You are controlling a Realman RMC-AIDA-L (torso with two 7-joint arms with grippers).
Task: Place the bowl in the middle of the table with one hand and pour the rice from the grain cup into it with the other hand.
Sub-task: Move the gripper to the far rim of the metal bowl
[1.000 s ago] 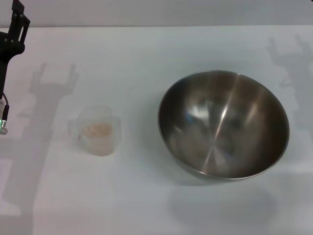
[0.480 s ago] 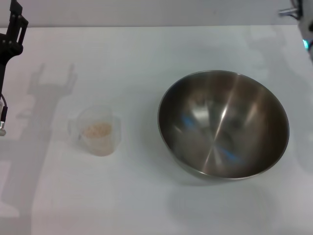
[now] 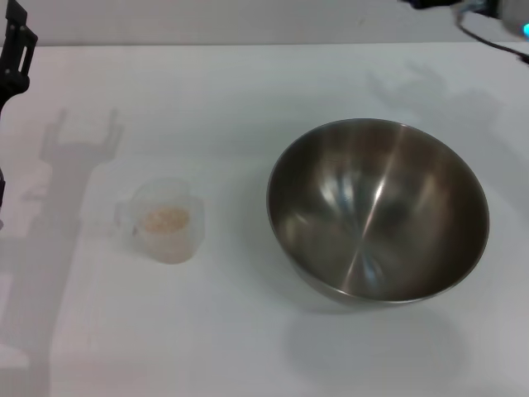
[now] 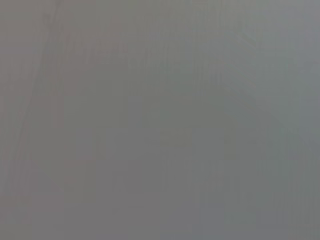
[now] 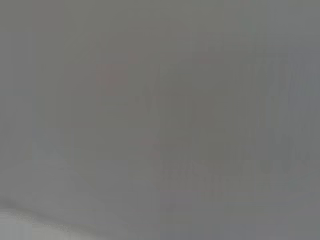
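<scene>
The bowl is a large shiny steel one, standing empty on the white table, right of the middle. The grain cup, small and frosted with its handle to the left, stands upright left of the middle with a little rice in its bottom. My left gripper hangs at the far left edge, well behind and left of the cup; its shadow on the table shows two fingers spread apart. Only a dark bit of my right gripper shows at the top edge, behind the bowl. Both wrist views show only plain grey.
The right arm's cable and a blue light show in the top right corner. The table's far edge runs along the top. Arm shadows fall on the left side and behind the bowl.
The right arm has come into view at the top right and moved left, its shadow sliding left behind the bowl. The left gripper has drifted slightly left. Bowl and cup have not moved.
</scene>
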